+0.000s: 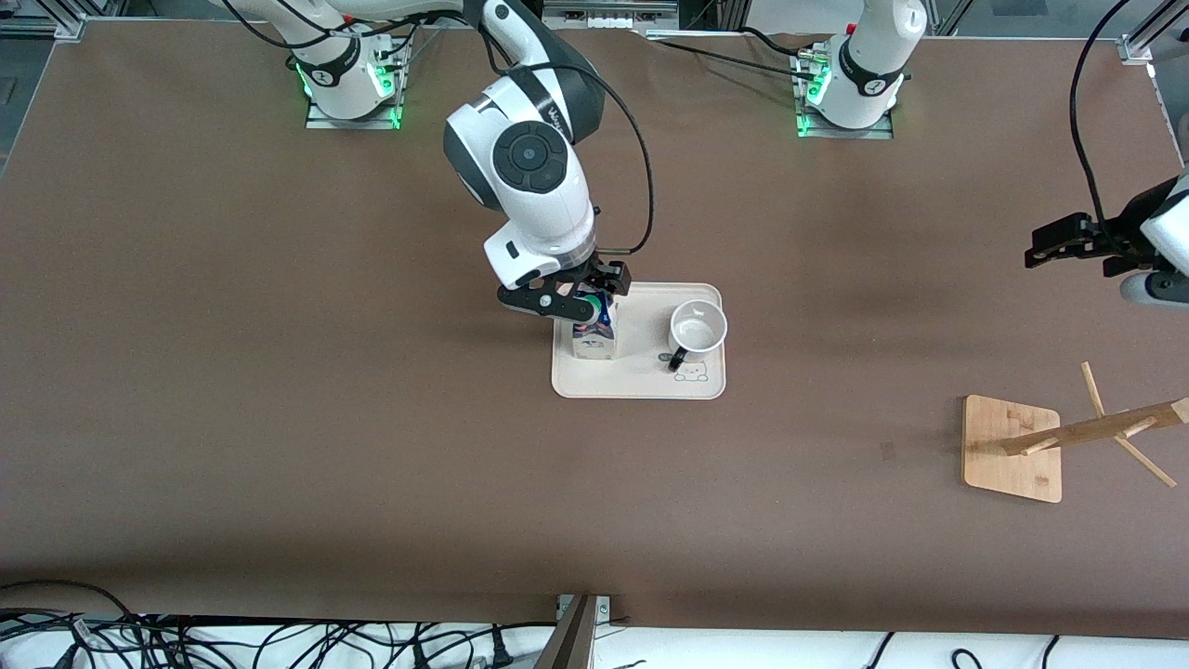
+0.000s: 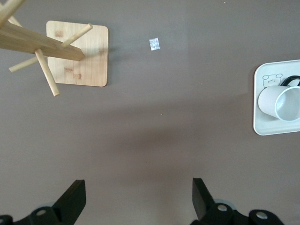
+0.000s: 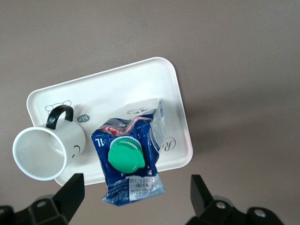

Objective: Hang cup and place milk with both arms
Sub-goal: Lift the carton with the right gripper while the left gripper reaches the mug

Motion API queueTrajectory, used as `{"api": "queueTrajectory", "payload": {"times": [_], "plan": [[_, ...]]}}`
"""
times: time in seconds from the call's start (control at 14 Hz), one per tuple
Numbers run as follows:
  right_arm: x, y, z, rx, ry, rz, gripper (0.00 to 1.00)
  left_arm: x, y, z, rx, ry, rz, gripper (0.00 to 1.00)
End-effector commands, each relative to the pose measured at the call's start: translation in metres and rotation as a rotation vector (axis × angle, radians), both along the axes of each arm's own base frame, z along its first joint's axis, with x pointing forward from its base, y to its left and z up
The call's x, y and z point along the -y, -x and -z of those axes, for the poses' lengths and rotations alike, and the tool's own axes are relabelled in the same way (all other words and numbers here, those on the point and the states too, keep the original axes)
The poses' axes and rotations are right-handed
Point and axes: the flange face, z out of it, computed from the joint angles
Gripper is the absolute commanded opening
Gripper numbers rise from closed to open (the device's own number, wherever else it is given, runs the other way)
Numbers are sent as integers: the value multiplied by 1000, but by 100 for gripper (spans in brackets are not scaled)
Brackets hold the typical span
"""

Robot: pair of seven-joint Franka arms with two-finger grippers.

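Observation:
The milk [image 1: 594, 336], a blue and white carton with a green cap, stands upright on a cream tray [image 1: 641, 383] in the middle of the table. The cup [image 1: 698, 330], white with a black handle, stands beside it on the same tray, toward the left arm's end. My right gripper [image 1: 587, 299] hangs open over the milk. In the right wrist view the milk [image 3: 131, 154] has its top ridge between the spread fingers [image 3: 70, 194], which do not touch it, and the cup [image 3: 44, 150] is beside it. My left gripper [image 1: 1048, 246] waits open over bare table, nothing between its fingers [image 2: 75, 197].
A wooden mug rack [image 1: 1012, 446] with slanted pegs stands at the left arm's end, nearer the front camera than the tray. A small pale scrap [image 2: 154, 44] lies on the brown tabletop beside its base. The left wrist view also shows the cup [image 2: 281, 103] and tray [image 2: 262, 127].

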Motion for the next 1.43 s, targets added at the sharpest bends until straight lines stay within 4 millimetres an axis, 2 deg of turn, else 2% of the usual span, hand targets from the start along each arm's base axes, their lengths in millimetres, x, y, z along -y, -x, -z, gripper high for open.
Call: {"api": "queueTrajectory", "payload": {"times": [0.0, 0.21, 0.29, 0.43, 0.5, 0.57, 0.71, 1.0, 1.07, 1.14, 1.29, 1.36], "plan": [[-16, 2, 19, 33, 31, 12, 100, -4, 2, 1, -15, 3, 14, 100], [-27, 6, 45, 49, 37, 10, 100, -11, -1, 11, -31, 9, 1, 100], [-27, 6, 48, 46, 43, 10, 93, -10, -2, 11, -31, 9, -7, 100], [-25, 4, 43, 49, 43, -5, 57, -3, -1, 11, -41, 10, 1, 100], [-21, 2, 40, 49, 44, -12, 45, -1, 0, 11, -51, 13, 6, 100], [-18, 0, 30, 58, 37, -20, 35, 0, 1, 13, -60, 14, 13, 100], [-7, -3, 21, 29, 62, -39, 34, 4, -3, 22, -75, 18, 22, 100], [68, -32, -62, -9, 31, -100, 34, 8, -4, 25, -79, 28, 27, 100], [91, -38, -73, -37, 31, -141, 34, 9, -4, 25, -78, 35, 22, 100], [122, -47, -84, -68, 37, -172, 34, 14, -5, 24, -76, 43, 21, 100], [189, -67, -100, -116, 22, -226, 34, 48, -5, 17, -69, 66, 75, 100], [224, -73, -102, -150, 10, -257, 34, 64, -4, 17, -82, 72, 105, 100]]}}
